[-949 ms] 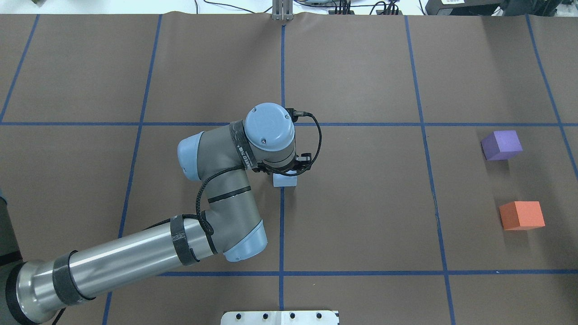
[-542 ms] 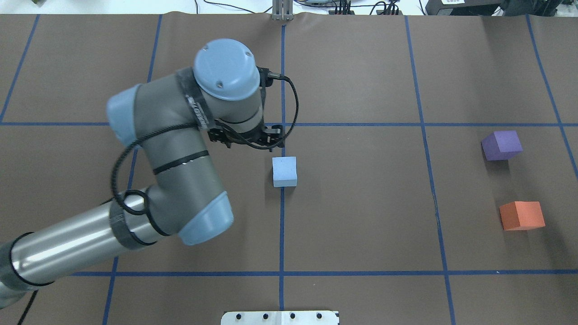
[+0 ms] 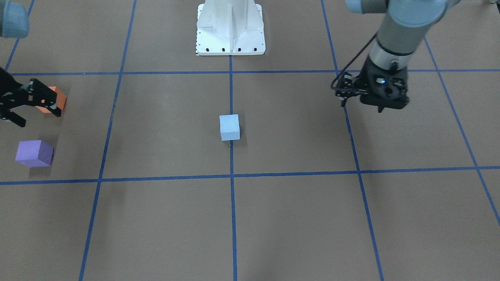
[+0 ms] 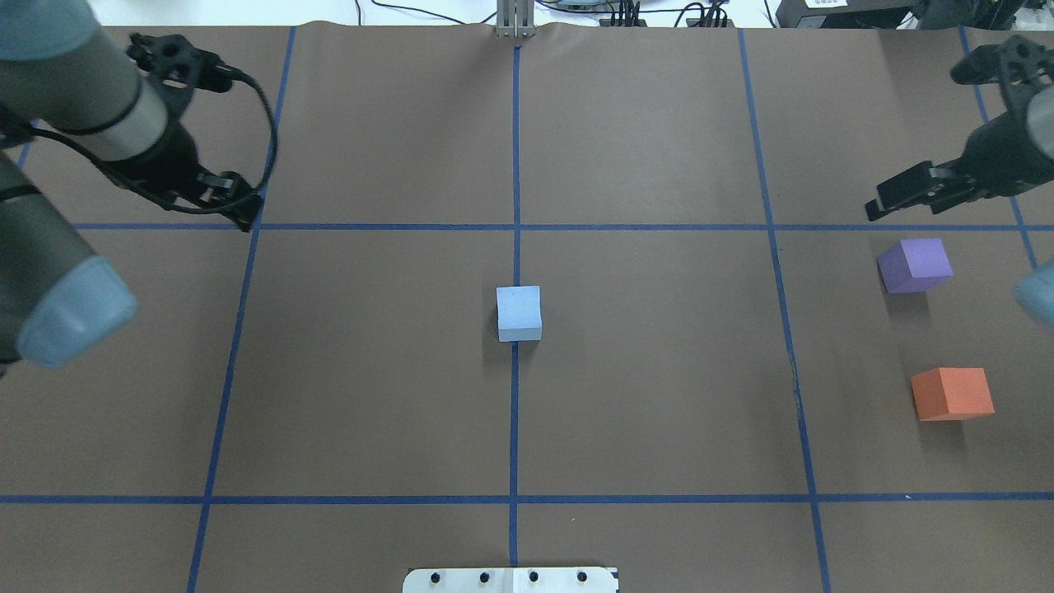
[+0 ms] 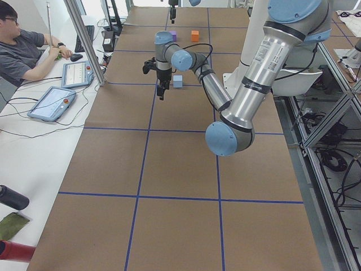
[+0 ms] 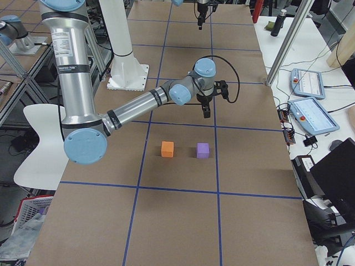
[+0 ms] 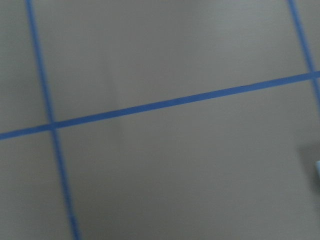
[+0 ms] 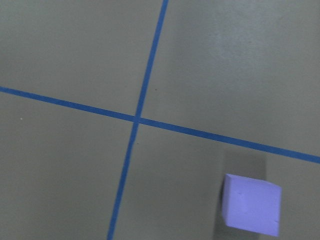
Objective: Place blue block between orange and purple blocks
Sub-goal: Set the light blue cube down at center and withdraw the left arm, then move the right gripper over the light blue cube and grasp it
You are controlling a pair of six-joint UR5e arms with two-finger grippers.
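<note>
The blue block (image 4: 519, 313) sits alone at the table's centre on a blue tape line; it also shows in the front view (image 3: 229, 127). The purple block (image 4: 914, 265) and the orange block (image 4: 951, 394) stand apart at the right, with a bare gap between them. My left gripper (image 4: 239, 216) is empty and raised at the back left, far from the blue block. My right gripper (image 3: 37, 116) is open and empty, hovering just behind the purple block (image 8: 252, 210); one finger hides part of the orange block (image 3: 59, 97) in the front view.
Brown paper with a blue tape grid (image 4: 515, 226) covers the table. The white robot base (image 3: 230, 27) stands at the robot's side. An operator (image 5: 22, 51) sits at a side desk with tablets.
My left gripper has let go of the blue block, risen and swung away to the back left. The blue block has stayed in place. My right arm has come into view near the purple block.
</note>
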